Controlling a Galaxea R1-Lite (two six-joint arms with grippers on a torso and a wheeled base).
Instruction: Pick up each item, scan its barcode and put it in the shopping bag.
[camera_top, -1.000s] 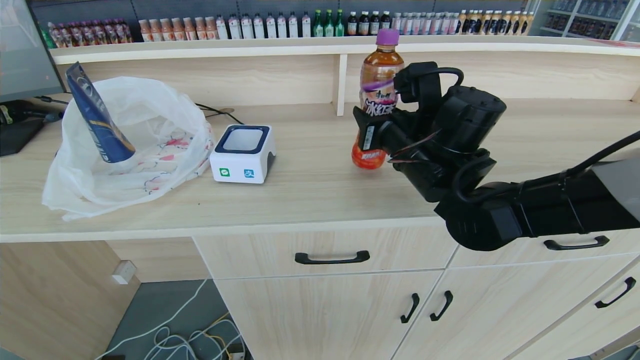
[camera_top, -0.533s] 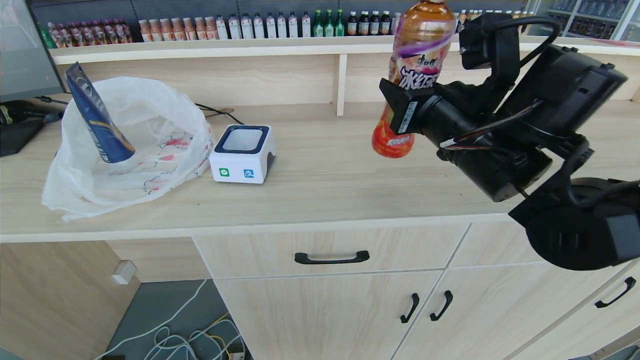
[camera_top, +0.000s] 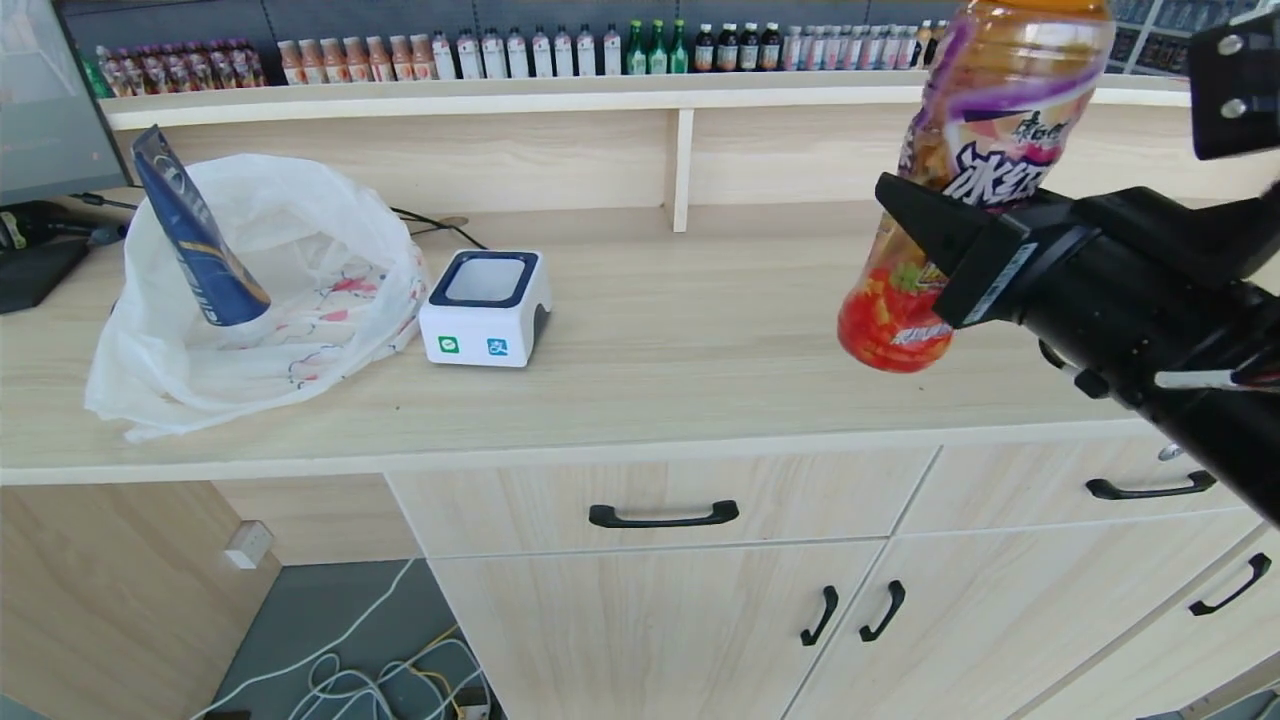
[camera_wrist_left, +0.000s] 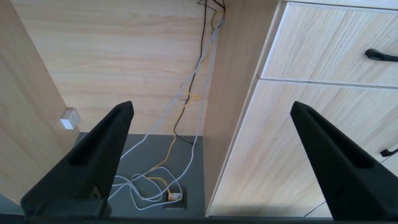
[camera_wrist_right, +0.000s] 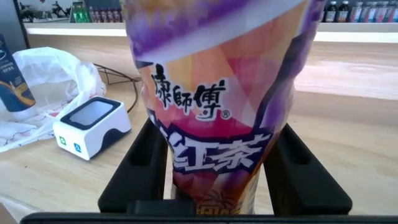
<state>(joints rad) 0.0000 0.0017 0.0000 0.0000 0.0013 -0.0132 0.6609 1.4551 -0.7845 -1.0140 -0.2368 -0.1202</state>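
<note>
Head view, upper right: right gripper (camera_top: 952, 228) clamps a glossy plastic tea bottle (camera_top: 1000, 100); crinkled translucent bag (camera_top: 330, 260) lies left; left gripper (camera_wrist_left: 211, 112) gapes empty.

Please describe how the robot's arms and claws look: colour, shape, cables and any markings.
All parts are matte black. The left claw has two flat fingers that taper to blunt tips. The right claw sits on a thick, rounded black arm; a white label with fine print is on one finger, and thin red and white wires run along the arm.
</note>
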